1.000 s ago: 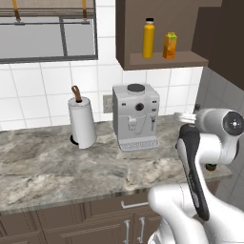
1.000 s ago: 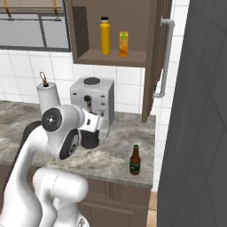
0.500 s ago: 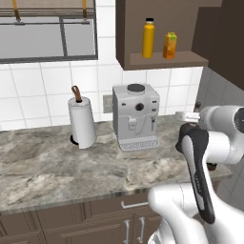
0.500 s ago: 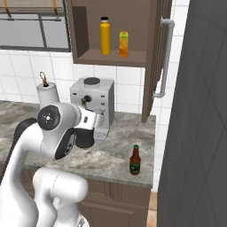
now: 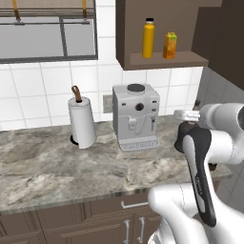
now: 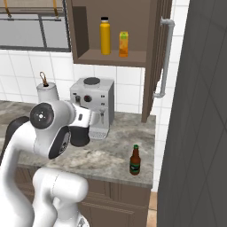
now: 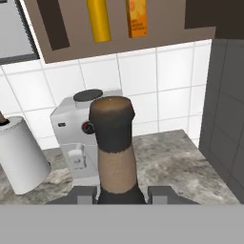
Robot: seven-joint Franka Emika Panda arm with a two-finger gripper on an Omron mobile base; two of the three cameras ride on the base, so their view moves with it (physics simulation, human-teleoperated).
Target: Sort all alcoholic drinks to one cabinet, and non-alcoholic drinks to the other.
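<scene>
The squat black bottle (image 7: 113,152) sits clamped between the fingers of the gripper (image 7: 119,194), held above the counter in front of the coffee machine (image 6: 92,106). Over the last second the arm has swung it left, away from the brown beer bottle (image 6: 135,160) on the counter (image 6: 111,155). Yellow-orange bottle (image 6: 105,36) and juice carton (image 6: 123,44) occupy the open cabinet (image 6: 80,31), so this bottle likely goes to the other one.

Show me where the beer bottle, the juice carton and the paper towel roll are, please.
Beer bottle (image 6: 135,162), right base view, on its green label.
Juice carton (image 5: 169,45), left base view, on its front face.
Paper towel roll (image 5: 82,122), left base view, on its white side.
</scene>
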